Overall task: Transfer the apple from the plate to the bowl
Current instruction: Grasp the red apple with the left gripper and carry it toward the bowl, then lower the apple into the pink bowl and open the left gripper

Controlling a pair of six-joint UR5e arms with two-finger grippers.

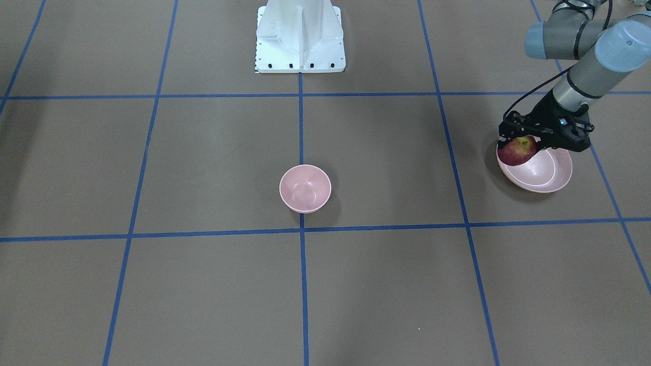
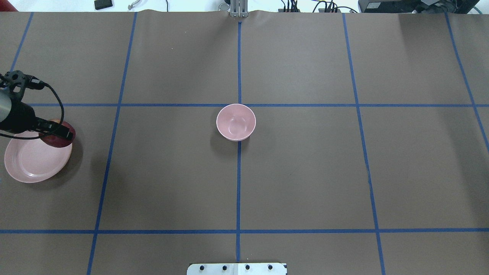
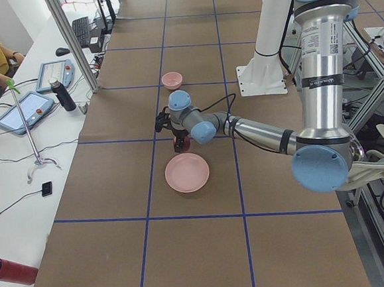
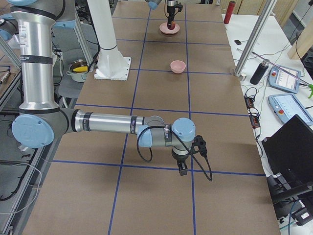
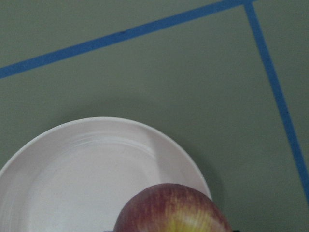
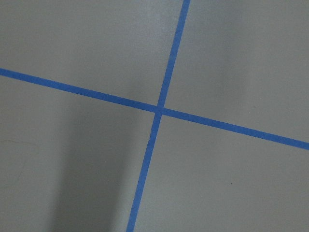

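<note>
My left gripper is shut on the dark-red apple and holds it over the rim of the pale-pink plate, on the side toward the table's middle. In the overhead view the apple sits at the plate's right edge. The left wrist view shows the apple close up with the plate below it. The small deep pink bowl stands empty at the table's centre, far from the apple. My right gripper shows in the exterior right view; it is open.
The robot's white base stands at the table's back middle. Blue tape lines divide the brown table. Brown table surface lies between plate and bowl. Operators' tablets and bottles lie on side tables.
</note>
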